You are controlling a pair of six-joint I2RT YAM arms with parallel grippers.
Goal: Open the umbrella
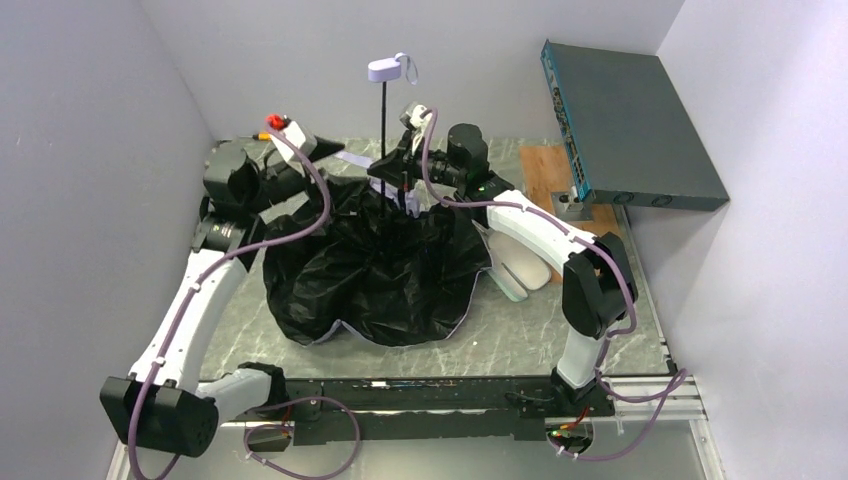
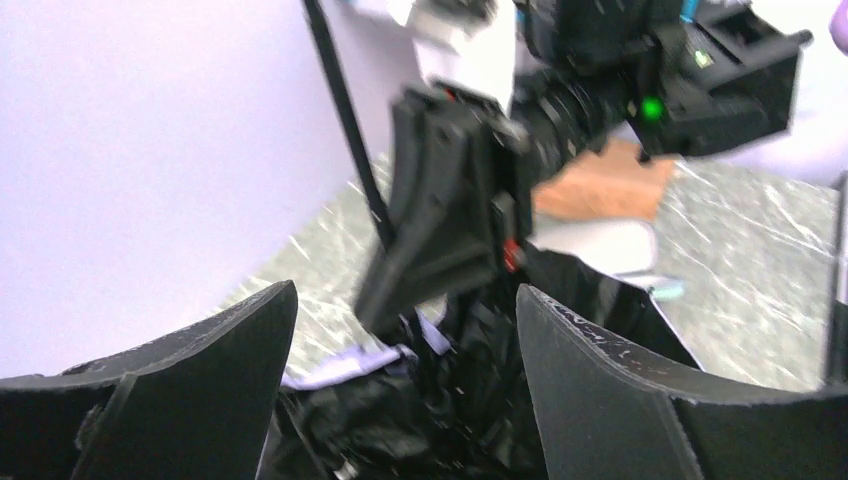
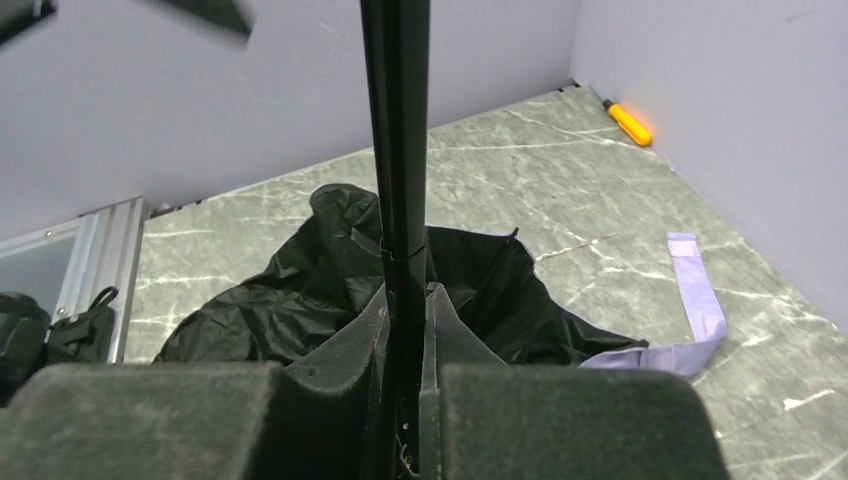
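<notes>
The umbrella lies upside down, its black-lined canopy (image 1: pixel 375 265) spread loosely on the table, with a lavender edge showing. Its thin black shaft (image 1: pixel 386 120) stands upright, with the lavender handle (image 1: pixel 388 70) and strap loop on top. My right gripper (image 1: pixel 400 172) is shut on the shaft just above the canopy. In the right wrist view the fingers (image 3: pixel 455 330) press on the shaft (image 3: pixel 398 150). My left gripper (image 1: pixel 328 150) is open and empty at the canopy's back left. In the left wrist view (image 2: pixel 405 310) it faces the right gripper (image 2: pixel 450 210) and the canopy (image 2: pixel 450 410).
A pale mint-green case (image 1: pixel 525 272) lies under the right arm. A grey box (image 1: pixel 630 125) stands at the back right, over a wooden board (image 1: pixel 548 170). An orange marker (image 3: pixel 628 122) lies by the back wall. The umbrella's lavender closing strap (image 3: pixel 695 300) lies flat on the table.
</notes>
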